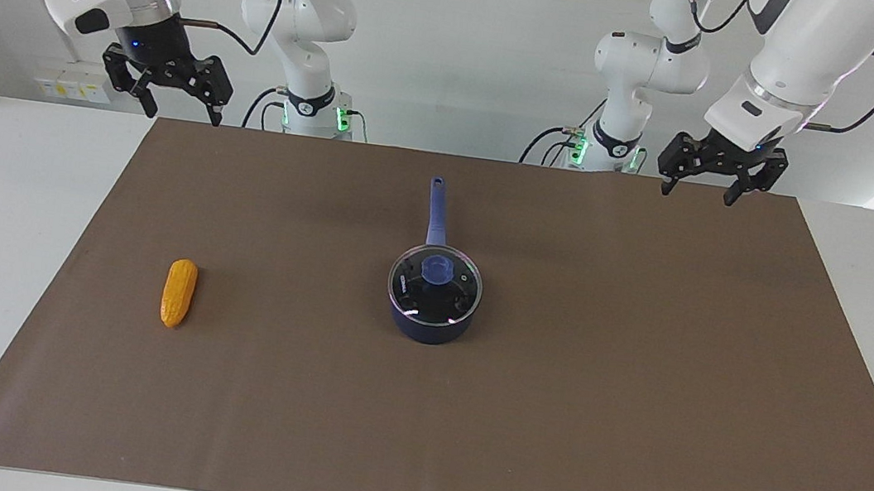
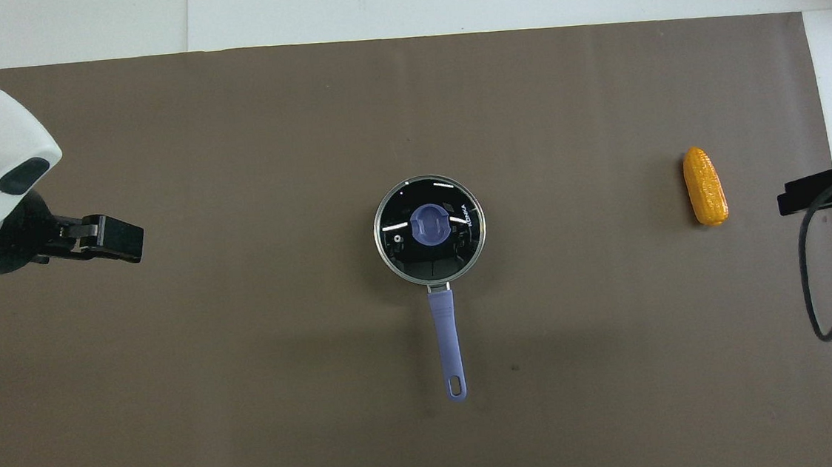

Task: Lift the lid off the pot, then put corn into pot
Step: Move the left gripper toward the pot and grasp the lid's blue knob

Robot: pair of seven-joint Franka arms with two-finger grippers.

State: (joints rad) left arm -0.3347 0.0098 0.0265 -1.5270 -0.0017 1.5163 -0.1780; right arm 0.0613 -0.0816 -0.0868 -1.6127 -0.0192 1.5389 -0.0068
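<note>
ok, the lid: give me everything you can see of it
The lid is a round clear glass disc with a thin metal rim and a blue knob at its centre. It sits flat and closed on the dark blue pot, mid-mat, covering the whole opening; the black inside shows through the glass, which carries bright reflections. Only the pot touches it. Both grippers are up and away at the mat's ends, holding nothing.
</note>
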